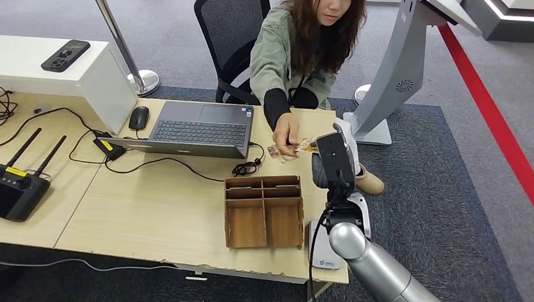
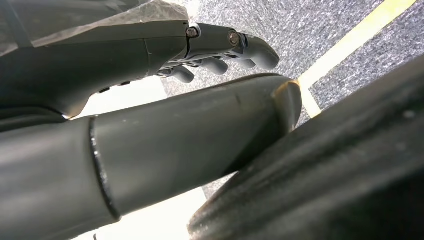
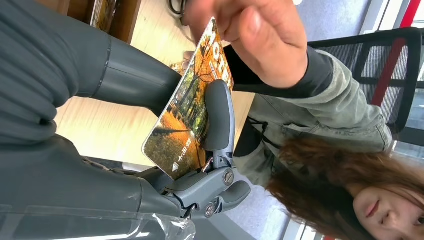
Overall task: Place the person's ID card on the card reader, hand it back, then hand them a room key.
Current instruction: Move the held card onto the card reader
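Note:
My right hand point(image 1: 332, 158) is raised over the table's right end and pinches a card with an autumn tree picture point(image 3: 186, 112) between its thumb point(image 3: 131, 72) and a dark finger point(image 3: 218, 116). The person's hand point(image 3: 265, 40) grips the card's other end point(image 1: 306, 145). I cannot tell whether it is the ID card or a room key. Another small card point(image 1: 278, 153) lies on the table just below the person's hand point(image 1: 286, 133). The white card reader point(image 1: 320, 253) sits at the front right corner, partly behind my arm. My left hand point(image 2: 220, 47) hangs over the carpet, fingers loosely apart, holding nothing.
A wooden compartment box point(image 1: 264, 211) stands left of the reader. A laptop point(image 1: 198, 129), mouse point(image 1: 138, 117) and cables lie further back, a black remote controller point(image 1: 19, 185) at the left. The person sits on a black chair point(image 1: 227, 38) behind the table; a grey kiosk stand point(image 1: 403, 69) rises at right.

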